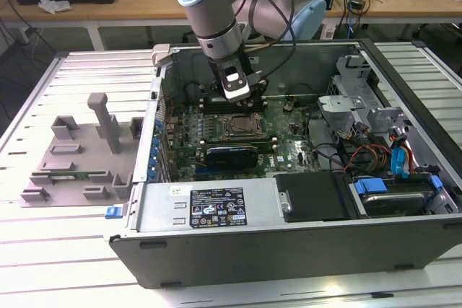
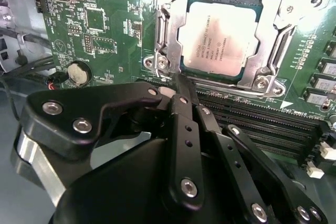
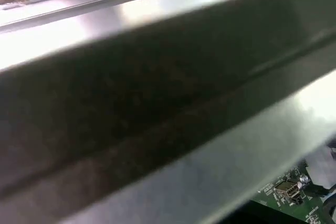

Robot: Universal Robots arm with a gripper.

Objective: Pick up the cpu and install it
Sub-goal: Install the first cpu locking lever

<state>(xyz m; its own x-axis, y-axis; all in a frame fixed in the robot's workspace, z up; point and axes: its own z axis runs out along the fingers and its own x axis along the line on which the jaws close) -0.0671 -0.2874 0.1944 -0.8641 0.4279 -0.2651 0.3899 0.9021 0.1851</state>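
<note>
My gripper (image 2: 181, 85) blocked the socket's near edge, fingers pinched together on nothing, while the silver cpu (image 2: 219, 38) sat flat inside the socket frame (image 2: 273, 40).

The cpu (image 2: 218, 38) is carrying several lines of dark print on its metal top in the second wrist view, too fine to make out. Beside the cpu, the motherboard (image 2: 100, 35) is showing tiny white lettering and a white triangle mark (image 2: 286, 106). In the exterior view, well in front of the cpu, a black label (image 1: 216, 208) with white print and symbols is sitting on the metal box, with a small white sticker (image 1: 175, 190) just beside it, both illegible.
</note>
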